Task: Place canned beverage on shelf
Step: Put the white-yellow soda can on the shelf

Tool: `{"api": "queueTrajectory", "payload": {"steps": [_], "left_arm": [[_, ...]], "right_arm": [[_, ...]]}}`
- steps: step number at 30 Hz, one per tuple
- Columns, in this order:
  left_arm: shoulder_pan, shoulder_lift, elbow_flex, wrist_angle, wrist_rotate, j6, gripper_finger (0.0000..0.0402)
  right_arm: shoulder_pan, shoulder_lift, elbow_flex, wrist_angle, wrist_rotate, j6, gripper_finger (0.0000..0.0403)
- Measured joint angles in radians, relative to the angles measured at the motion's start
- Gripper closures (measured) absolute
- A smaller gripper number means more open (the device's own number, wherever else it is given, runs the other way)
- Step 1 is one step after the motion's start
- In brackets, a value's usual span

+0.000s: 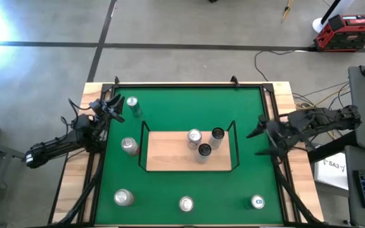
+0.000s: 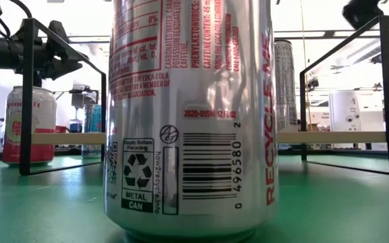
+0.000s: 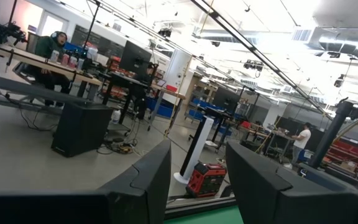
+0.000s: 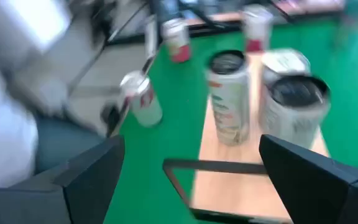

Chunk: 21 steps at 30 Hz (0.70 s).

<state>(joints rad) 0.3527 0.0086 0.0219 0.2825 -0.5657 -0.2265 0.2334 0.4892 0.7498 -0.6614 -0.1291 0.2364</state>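
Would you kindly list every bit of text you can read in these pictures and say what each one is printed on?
All on the big silver can nearest the low camera:
"RECYCLE ME", red, running up its side.
"METAL CAN", under the recycling symbol.
"how2recycle.info", beside it.
"2020-01514 12 FL OZ", above the barcode.
"0 496580 2", barcode digits.
"PHENYLKETONURICS", red small print; the rest there is too cropped.
Other cans' labels are too small or blurred.

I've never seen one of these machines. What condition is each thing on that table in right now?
Shelf: raised above the green table, three upright cans on it.
Five other cans, like the one at the front: upright on the green felt, off the shelf.
Left gripper: partly open, empty, at the table's left edge.
Right gripper: open, empty, at the right edge.
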Motion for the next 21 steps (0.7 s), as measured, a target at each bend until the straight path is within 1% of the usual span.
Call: {"api": "queueTrajectory", "payload": {"steps": [2, 5, 7, 10, 12, 14, 20, 21], "left_arm": [[0.0, 0.0, 0.0, 0.0, 0.0, 0.0, 0.0264], [0.0, 0.0, 0.0, 0.0, 0.0, 0.0, 0.0264], [0.0, 0.0, 0.0, 0.0, 0.0, 0.0, 0.0264], [0.0, 0.0, 0.0, 0.0, 0.0, 0.0, 0.0264], [0.0, 0.0, 0.0, 0.0, 0.0, 0.0, 0.0264], [0.0, 0.0, 0.0, 0.0, 0.0, 0.0, 0.0264], [0.0, 0.0, 0.0, 0.0, 0.0, 0.0, 0.0264], [0.0, 0.0, 0.0, 0.0, 0.0, 0.0, 0.0264]], "right_arm": [[0.0, 0.0, 0.0, -0.007, -0.041, -0.199, 0.0039], [0.0, 0.008, 0.0, -0.007, -0.052, -0.439, 0.0039], [0.0, 0.011, 0.0, -0.007, -0.052, -0.562, 0.0039], [0.0, 0.013, 0.0, -0.007, -0.055, -0.683, 0.0039], [0.0, 0.015, 0.0, -0.007, -0.054, -0.721, 0.0039], [0.0, 0.016, 0.0, -0.011, -0.054, -0.717, 0.0039], [0.0, 0.0, 0.012, -0.039, -0.055, -0.604, 0.0039], [0.0, -0.004, 0.016, -0.053, -0.055, -0.563, 0.0039]]}}
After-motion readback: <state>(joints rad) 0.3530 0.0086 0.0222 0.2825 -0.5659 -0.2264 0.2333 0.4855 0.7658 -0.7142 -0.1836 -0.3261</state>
